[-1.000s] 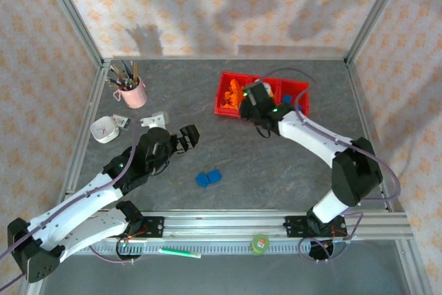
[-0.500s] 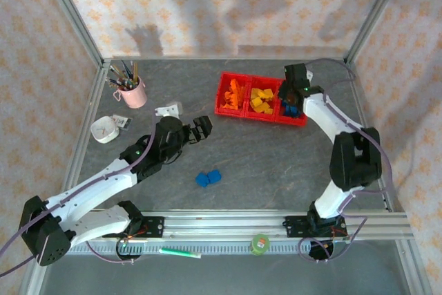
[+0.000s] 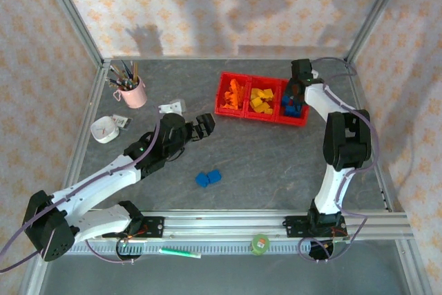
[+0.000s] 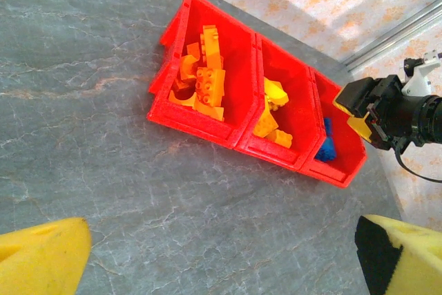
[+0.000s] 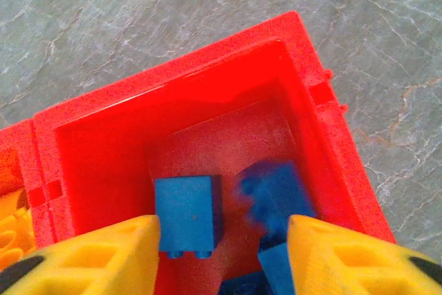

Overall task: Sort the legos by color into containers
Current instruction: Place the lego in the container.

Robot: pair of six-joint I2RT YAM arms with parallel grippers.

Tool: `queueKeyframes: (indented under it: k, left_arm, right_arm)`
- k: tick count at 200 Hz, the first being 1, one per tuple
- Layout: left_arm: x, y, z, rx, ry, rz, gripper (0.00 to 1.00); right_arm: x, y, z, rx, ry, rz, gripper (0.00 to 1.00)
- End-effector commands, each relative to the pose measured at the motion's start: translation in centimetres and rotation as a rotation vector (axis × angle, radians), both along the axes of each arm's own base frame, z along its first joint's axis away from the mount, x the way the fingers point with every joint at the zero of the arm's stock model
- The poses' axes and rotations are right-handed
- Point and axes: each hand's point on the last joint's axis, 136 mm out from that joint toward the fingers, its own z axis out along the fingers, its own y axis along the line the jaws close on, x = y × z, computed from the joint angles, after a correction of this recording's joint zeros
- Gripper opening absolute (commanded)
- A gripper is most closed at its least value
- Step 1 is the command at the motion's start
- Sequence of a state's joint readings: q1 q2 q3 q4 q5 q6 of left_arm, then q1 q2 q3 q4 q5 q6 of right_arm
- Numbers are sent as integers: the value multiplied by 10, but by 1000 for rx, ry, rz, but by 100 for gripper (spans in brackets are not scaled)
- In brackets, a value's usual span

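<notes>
Two blue legos [image 3: 208, 178] on open table [image 3: 276, 160] — well clear of containers [image 3: 242, 115].

Over the table [image 3: 276, 164], the right gripper [image 5: 221, 260] hangs above the end bin of the tray [image 4: 200, 128], with bricks [image 5: 188, 215] lying in it directly below its fingers. The other two bins sit to its left. The left gripper [image 3: 205, 124] has the tray ahead and to its right, two loose bricks [image 3: 208, 178] behind it, and a cup of pens [image 3: 133, 92] to its left.
</notes>
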State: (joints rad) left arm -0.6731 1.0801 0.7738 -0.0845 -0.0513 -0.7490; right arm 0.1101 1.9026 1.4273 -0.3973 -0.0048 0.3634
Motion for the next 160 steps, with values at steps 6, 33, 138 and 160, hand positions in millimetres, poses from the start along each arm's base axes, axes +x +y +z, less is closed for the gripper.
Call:
queueKeyframes:
  k: [6,33,138,160]
  left_arm:
    - [5,-4,24,-27,-53,-14,99]
    - [0,2,23,-21,-50,-5,99]
    - [-49,61,-4,33,11,95,99]
    - [-59,70,-8,26,14,107,99]
  right_arm:
    - [-1,13,36,21,-65,45,56]
    - [-22,49,54,40,-98,143,60]
    - [-184,196,18,70,42,459,74]
    - [-214,218,3,41,89,482,76]
